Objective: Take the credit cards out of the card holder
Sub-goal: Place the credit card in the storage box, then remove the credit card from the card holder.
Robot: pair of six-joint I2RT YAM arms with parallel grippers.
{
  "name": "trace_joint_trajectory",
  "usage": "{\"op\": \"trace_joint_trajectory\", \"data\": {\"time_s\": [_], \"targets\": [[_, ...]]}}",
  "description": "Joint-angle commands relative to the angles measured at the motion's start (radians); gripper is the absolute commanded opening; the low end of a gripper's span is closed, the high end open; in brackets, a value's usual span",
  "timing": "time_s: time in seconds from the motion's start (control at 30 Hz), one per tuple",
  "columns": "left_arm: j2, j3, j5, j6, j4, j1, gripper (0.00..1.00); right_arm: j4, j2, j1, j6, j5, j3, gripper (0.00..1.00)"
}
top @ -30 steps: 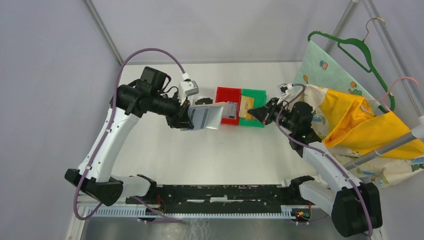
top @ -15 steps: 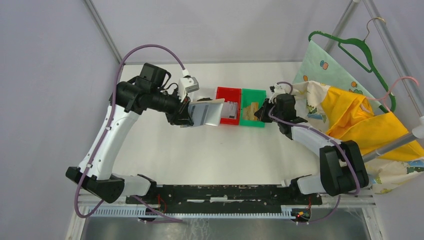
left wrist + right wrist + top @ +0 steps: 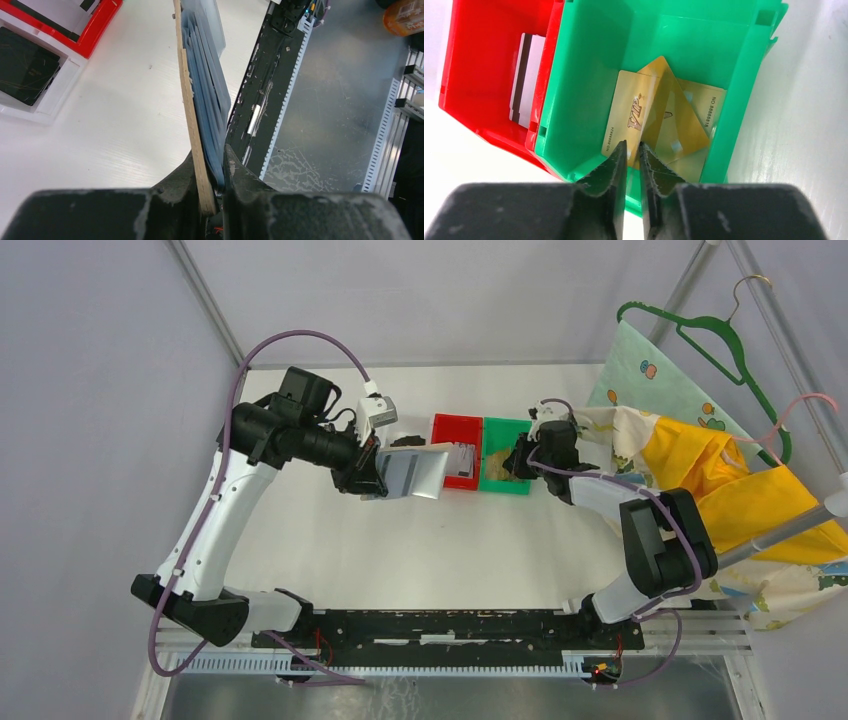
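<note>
My left gripper (image 3: 372, 476) (image 3: 209, 152) is shut on one end of the tan card holder (image 3: 415, 472) (image 3: 191, 100) and holds it above the table, left of the red bin (image 3: 445, 426). Blue-grey sleeves (image 3: 209, 85) show along its inner side. Pale grey-white cards (image 3: 461, 458) (image 3: 526, 80) lie in the red bin (image 3: 479, 65). Gold cards (image 3: 634, 117) (image 3: 496, 458) lie in the green bin (image 3: 520, 428) (image 3: 589, 75). My right gripper (image 3: 517, 460) (image 3: 632, 146) hangs over the green bin, its jaws a narrow gap apart with nothing between them.
A white bin (image 3: 45, 107) with a black object (image 3: 27, 60) stands left of the red bin. Patterned and yellow cloths (image 3: 700, 470) and a green hanger (image 3: 715, 335) hang on a rack at the right. The black rail (image 3: 440, 625) runs along the near edge.
My right arm has swung round and its gripper has shifted slightly left over the green bin. My left gripper with the card holder has barely moved.
</note>
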Motion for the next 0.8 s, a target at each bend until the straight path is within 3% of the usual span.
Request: {"op": "trace_joint_trajectory", "data": {"time_s": [0.0, 0.13, 0.37, 0.53, 0.67, 0.77], "targets": [[-0.032, 0.039, 0.062, -0.003, 0.015, 0.002, 0.02, -0.015, -0.038, 0.022, -0.055, 0.084, 0.056, 0.25], [-0.036, 0.039, 0.065, -0.003, 0.015, 0.002, 0.02, -0.057, -0.088, 0.056, -0.076, 0.157, 0.078, 0.4], [-0.044, 0.039, 0.066, -0.003, 0.015, 0.002, 0.02, -0.111, -0.209, 0.135, -0.094, 0.188, 0.115, 0.53], [-0.052, 0.039, 0.074, 0.014, 0.01, 0.003, 0.02, 0.03, -0.403, 0.206, 0.002, -0.076, 0.047, 0.76], [-0.056, 0.036, 0.107, 0.033, -0.005, 0.003, 0.02, 0.239, -0.519, 0.212, 0.17, -0.332, -0.044, 0.87], [-0.055, 0.033, 0.122, 0.05, -0.022, 0.003, 0.02, 0.424, -0.58, 0.212, 0.311, -0.438, -0.11, 0.93]]}}
